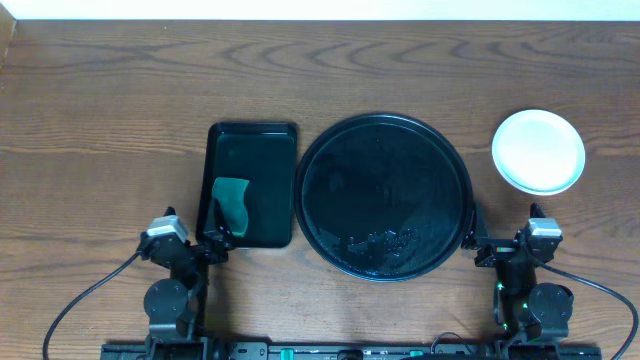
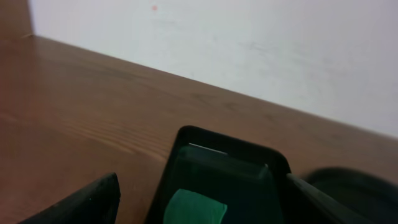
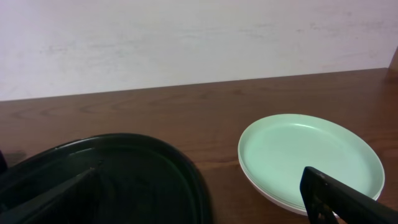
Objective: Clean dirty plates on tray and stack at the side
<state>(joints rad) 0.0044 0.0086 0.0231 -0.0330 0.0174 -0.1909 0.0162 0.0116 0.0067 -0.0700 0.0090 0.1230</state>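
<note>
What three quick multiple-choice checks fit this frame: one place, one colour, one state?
1. The stacked plates sit: A) on the round tray; B) on the table right of it; C) at the table's left edge.
2. The sponge is: A) yellow; B) green; C) pink.
3. The left gripper and right gripper are: A) both open; B) both shut; C) holding plates.
B: plates lie beyond the tray's right rim. B: it shows green. A: fingers stand wide apart, holding nothing.
</note>
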